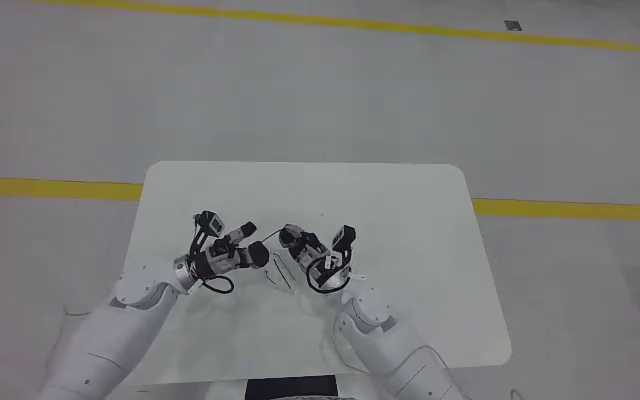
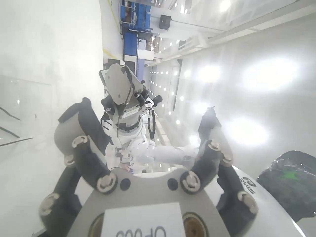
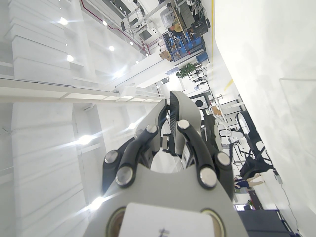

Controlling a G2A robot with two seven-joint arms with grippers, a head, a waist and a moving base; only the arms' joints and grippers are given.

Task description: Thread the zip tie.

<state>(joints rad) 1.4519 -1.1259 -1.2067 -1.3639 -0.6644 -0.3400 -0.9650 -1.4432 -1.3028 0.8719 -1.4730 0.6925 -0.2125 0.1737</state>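
Zip ties (image 2: 11,113) lie on the table (image 1: 420,300).

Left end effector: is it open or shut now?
Open. The left end effector has its fingers wide apart in the left wrist view, gripping nothing.

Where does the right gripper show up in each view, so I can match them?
Top view: right gripper near the centre of the white table.
Left wrist view: mid-picture, beyond the left gripper's open jaws.
Right wrist view: its own jaws, shut, mid-picture.
Shared landmark: the white table.
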